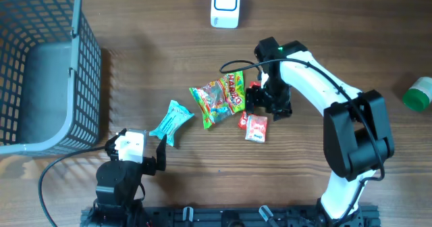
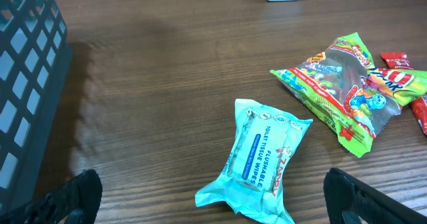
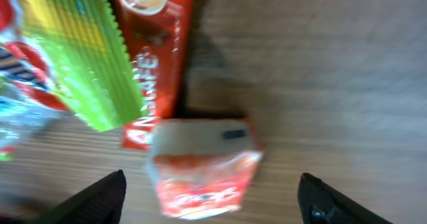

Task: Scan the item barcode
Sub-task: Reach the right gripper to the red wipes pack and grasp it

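**Small red packet under the wide-open right gripper**

The small packet, red with a pale band and crumpled at one end, lies flat on the table. It sits against the end of a long red sachet, just beside the green candy bag. The right gripper stands over it, fingers spread wide, holding nothing. Bare wood lies to the packet's right and reaches up to the white scanner at the far edge. The left gripper, also wide and empty, faces a blue wipes pack. The basket fills the left corner.
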